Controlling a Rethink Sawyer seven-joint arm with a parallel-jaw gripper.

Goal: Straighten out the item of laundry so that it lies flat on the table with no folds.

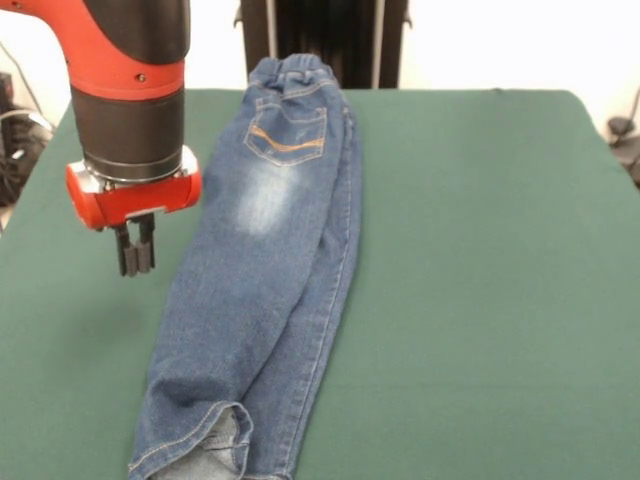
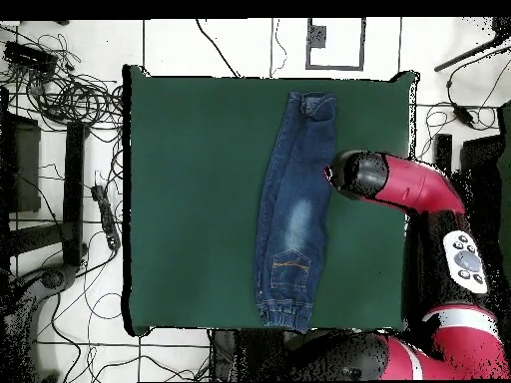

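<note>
Jeans point(image 1: 270, 270): gripper point(image 1: 136, 258) is hovering just beside them, fingers pressed together, holding nothing. They are lying lengthwise on the table point(image 1: 480, 300), folded leg over leg. Denim is likely handling soft, fairly heavy; the upper cuff point(image 1: 215, 440) is offering a hold.

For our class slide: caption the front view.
Gripper hangs shut beside jeans folded lengthwise on the green table.

Faded blue denim jeans point(image 1: 270, 270) on matt, seemingly felt-like green table point(image 1: 480, 300) cloth
</note>
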